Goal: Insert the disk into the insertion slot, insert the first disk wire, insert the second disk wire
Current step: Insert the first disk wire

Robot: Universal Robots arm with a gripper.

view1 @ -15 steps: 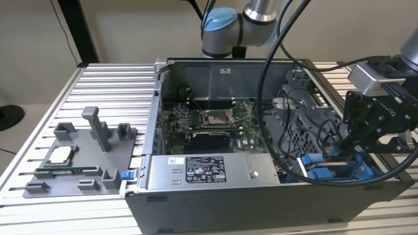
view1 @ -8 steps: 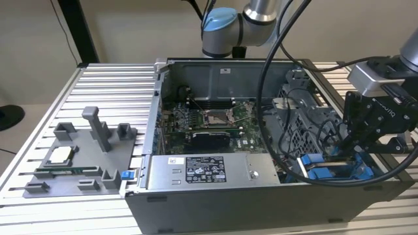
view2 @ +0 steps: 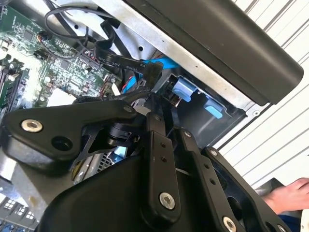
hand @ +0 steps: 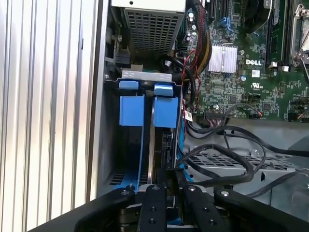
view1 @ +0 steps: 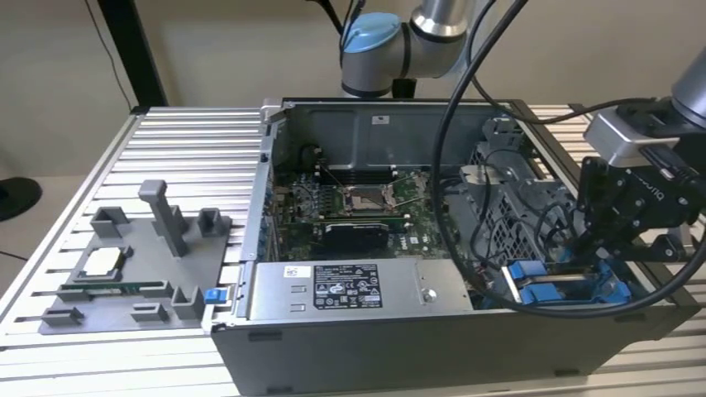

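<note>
Pincer reaches down at the insertion slot.

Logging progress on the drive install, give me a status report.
Gripper low over insertion slot. Blue carrier frames sit in it. Black cables crowd alongside.

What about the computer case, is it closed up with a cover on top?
No, in the exterior view the computer case lies open on top, with its motherboard in plain sight inside.
</note>
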